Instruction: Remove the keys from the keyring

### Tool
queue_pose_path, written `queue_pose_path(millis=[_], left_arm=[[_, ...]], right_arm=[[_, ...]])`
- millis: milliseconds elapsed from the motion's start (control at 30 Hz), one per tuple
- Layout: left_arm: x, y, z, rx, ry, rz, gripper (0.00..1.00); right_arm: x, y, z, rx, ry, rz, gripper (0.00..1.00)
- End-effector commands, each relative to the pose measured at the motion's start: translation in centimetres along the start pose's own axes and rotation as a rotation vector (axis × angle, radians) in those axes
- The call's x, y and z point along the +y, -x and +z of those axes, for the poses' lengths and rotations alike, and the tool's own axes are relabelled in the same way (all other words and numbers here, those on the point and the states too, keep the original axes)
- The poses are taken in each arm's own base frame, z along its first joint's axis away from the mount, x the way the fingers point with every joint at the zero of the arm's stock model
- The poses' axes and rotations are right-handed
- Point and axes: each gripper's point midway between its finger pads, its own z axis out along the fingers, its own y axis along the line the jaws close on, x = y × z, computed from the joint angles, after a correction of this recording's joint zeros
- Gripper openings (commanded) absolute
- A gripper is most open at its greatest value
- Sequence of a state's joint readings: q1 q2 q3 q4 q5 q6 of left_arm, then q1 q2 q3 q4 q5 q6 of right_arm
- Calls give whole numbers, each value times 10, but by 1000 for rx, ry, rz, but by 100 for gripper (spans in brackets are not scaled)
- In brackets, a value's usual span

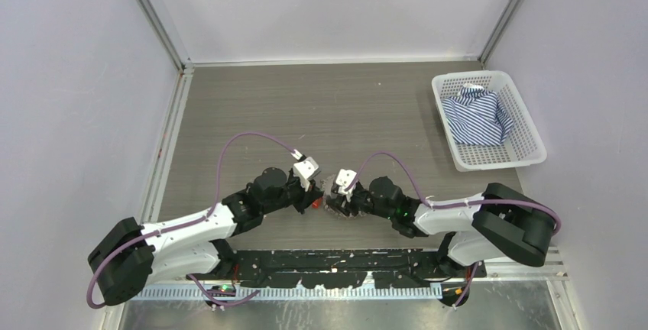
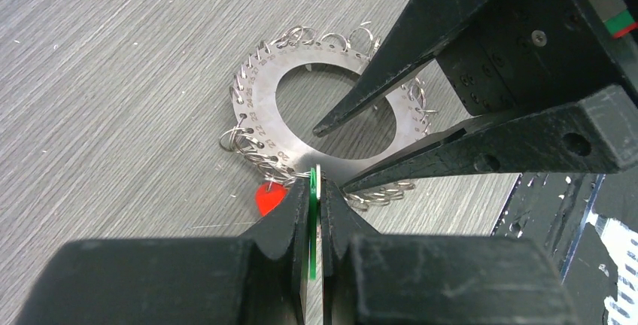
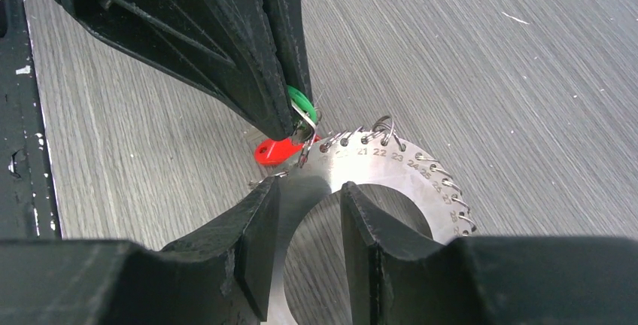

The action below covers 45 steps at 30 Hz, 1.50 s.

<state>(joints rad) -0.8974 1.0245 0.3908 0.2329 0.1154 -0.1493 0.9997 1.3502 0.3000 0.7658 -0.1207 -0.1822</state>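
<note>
Plainly flat on the counter (image 2: 113, 77), between the two arms: the keyring (image 2: 259, 114), a silvery disc with a wide round hole. Being round, has no long axis to speak of. Carries small wire loops (image 2: 241, 141) through holes all along its rim. Stamped with a number beside each hole; can read 21 through 25 in the right wrist view (others too small to make out). Clamped edge-on in the left pincer (image 2: 316, 189), jaws nearly together: a green key (image 2: 312, 223), face upright, long axis along the fingers, near end toward the disc's rim and meeting a loop there. Just beside it on the counter, a red tag (image 2: 269, 198). Astride the disc's band, the right pincer (image 2: 331, 159), jaws about half apart, one fingertip over the central hole, the other at the outer edge. Cannot tell whether those fingers press the metal.
</note>
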Motion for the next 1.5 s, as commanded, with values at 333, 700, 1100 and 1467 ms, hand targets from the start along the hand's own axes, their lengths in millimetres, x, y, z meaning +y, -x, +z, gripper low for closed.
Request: queue_pose_path(millis=[333,700,1100,1467], left_arm=[[-5,35,-2,-101,-16,19,0],[-7,37,-3,-109,-21,18,0],[-2,36,-3,-108,7,1,0],[31,0,3,9,184,-119,0]], right_arm=[[-15,40,21,-149,-83,1,39],[-16,39,22,-159,-91,7,35],[-12,44,19,-176,-68,3,1],[-16,36,3,-171,-108,5,1]])
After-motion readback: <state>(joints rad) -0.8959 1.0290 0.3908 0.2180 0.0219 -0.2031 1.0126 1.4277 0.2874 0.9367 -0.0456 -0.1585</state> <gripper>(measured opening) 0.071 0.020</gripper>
